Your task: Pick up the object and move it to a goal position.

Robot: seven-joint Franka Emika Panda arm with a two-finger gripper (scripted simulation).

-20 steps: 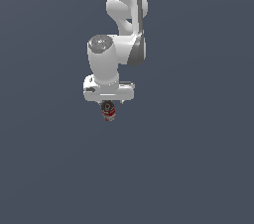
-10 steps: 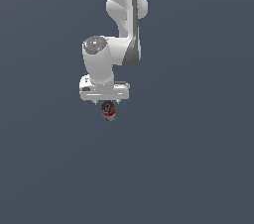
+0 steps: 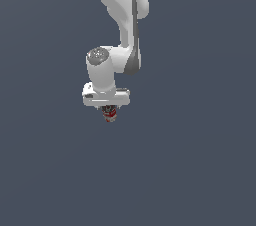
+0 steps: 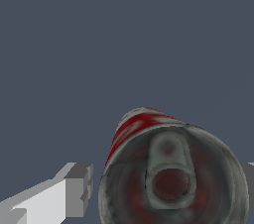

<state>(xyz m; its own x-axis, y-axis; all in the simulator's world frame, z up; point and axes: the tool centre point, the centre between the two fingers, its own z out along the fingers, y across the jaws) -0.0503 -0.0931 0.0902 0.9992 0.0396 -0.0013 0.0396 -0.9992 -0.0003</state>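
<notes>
The object is a tiny can point(image 3: 110, 114) with a red and white label and a dark top. In the exterior view it stands just under the white gripper point(image 3: 109, 111), on the flat grey surface. In the wrist view the can point(image 4: 171, 178) fills the space between the two fingers, its dark top with a pull-tab facing the camera. One grey fingertip point(image 4: 78, 188) shows on one side and a sliver of the other at the far edge. The gripper is open around the can.
The white arm point(image 3: 122, 15) rises from the gripper toward the top of the exterior view. Around it there is only a plain dark grey ground point(image 3: 200, 160), with no other objects or marker visible.
The arm and gripper have come down slightly in the exterior view with the can not yet held. The can keeps its place under the gripper.
</notes>
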